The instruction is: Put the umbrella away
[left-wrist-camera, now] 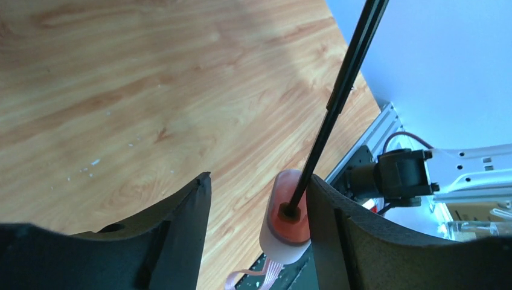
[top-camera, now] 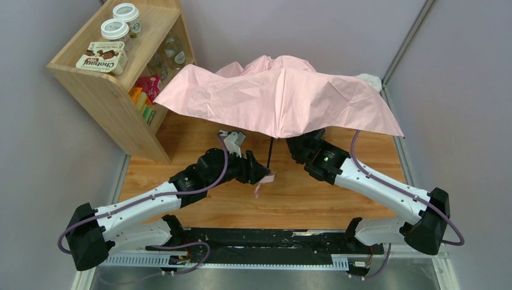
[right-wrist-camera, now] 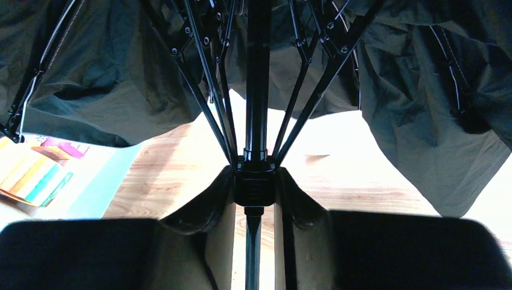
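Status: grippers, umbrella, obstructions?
Left gripper open around small pink handle. Right gripper shut on black runner. Pale pink fabric umbrella spread open, beside wooden shelf.

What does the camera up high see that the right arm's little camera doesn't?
Only the top camera: the pink top of the umbrella, the wooden shelf with two cups on it, both arms, and the pink handle by the left gripper. Only the right wrist camera: the umbrella's dark underside, its thin ribs, and the jaws of the right gripper closed on the black hub where the ribs meet. Both: the black shaft and the wooden table.
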Controlling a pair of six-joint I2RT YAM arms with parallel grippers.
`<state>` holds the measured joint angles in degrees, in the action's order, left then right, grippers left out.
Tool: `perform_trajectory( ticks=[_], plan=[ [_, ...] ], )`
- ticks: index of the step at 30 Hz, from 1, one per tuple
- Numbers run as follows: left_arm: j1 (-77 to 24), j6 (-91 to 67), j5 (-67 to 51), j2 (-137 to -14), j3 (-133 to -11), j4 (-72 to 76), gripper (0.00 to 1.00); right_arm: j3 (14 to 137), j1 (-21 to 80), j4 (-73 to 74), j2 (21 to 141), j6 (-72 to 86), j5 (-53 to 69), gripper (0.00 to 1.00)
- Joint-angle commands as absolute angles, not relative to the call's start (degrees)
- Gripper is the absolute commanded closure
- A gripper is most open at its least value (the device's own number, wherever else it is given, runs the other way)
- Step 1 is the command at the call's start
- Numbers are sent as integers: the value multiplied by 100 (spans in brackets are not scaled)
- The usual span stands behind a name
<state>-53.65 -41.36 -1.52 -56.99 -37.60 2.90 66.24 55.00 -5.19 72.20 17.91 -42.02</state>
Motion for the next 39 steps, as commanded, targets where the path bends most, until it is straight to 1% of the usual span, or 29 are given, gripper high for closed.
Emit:
perform_trajectory(
  ticks=[1,3,4,5,6,7,8,9,10,12,14,17,19,24,25,26,27,28,29,30,31,33,34,35,39],
  plan=[
    [-5396,-4263,-466,-5792,-3857,773,35,6952,5493,-1081,7233,1670,-4254,100],
    [-5388,-4201,-405,-5906,-4033,704,38,6891,5484,-1081,7216,1740,-4193,100],
    [-5388,-4149,-352,-6002,-4095,660,45,6865,5502,-1046,7198,1792,-4149,100],
    [-5388,-4131,-299,-6046,-4261,537,49,6838,5511,-985,7181,1845,-4114,100],
    [-5388,-4044,-247,-6125,-4324,493,57,6786,5528,-941,7146,1898,-4096,100],
    [-5388,-3912,-237,-6222,-4481,457,63,6698,5572,-888,7093,1942,-4096,100],
    [-5388,-3842,-194,-6257,-4596,431,77,6584,5607,-835,7032,1995,-4096,100],
    [-5388,-3676,-141,-6327,-4814,274,86,6409,5634,-774,6953,2091,-4043,100],
    [-5388,-3613,-19,-6337,-4921,177,100,6225,5660,-678,6848,2283,-3921,100],
    [-5379,-3419,315,-6302,-5150,61,100,5716,5826,-475,6672,2740,-3692,100],
    [-5388,-3261,413,-6223,-5273,70,100,5197,6098,-457,6566,3048,-3814,100],
    [-5388,-3269,352,-6091,-5186,140,100,4694,6152,-1017,6460,3121,-3910,100],
    [-5388,-3400,255,-6056,-4994,219,100,4885,6126,-959,6460,2858,-4095,100],
    [-5388,-3612,132,-6117,-4825,334,100,5220,6117,-1055,6530,2812,-3911,100],
    [-5388,-3630,106,-6143,-4834,343,99,5221,6100,-1055,6556,2839,-3929,100],
    [-5388,-3647,88,-6170,-4869,325,97,5186,6100,-1098,6565,2848,-3937,100],
    [-5388,-3665,62,-6187,-4869,316,86,5168,6100,-1142,6548,2848,-3955,100],
    [-5388,-3682,44,-6196,-4869,316,80,5133,6108,-1195,6522,2839,-3964,100],
    [-5379,-3709,35,-6179,-4843,334,69,5124,6100,-1204,6504,2839,-3999,100],
    [-5388,-3718,35,-6161,-4808,343,64,5141,6108,-1195,6487,2830,-4043,100],
    [-5388,-3744,-95,-6100,-4764,343,55,5142,6108,-1239,6469,2778,-4060,100],
    [-5379,-3753,-158,-5969,-4650,290,46,5124,6065,-1449,6469,2559,-4078,100],
    [-5379,-3753,-176,-5846,-4562,255,39,5115,6030,-1581,6469,2488,-4026,100],
    [-5388,-3753,-176,-5784,-4518,159,35,5124,5977,-1660,6486,2418,-3973,100],
    [-5379,-3849,-193,-5230,-4167,26,33,5194,5775,-1871,6548,2303,-3823,100]
  ],
)
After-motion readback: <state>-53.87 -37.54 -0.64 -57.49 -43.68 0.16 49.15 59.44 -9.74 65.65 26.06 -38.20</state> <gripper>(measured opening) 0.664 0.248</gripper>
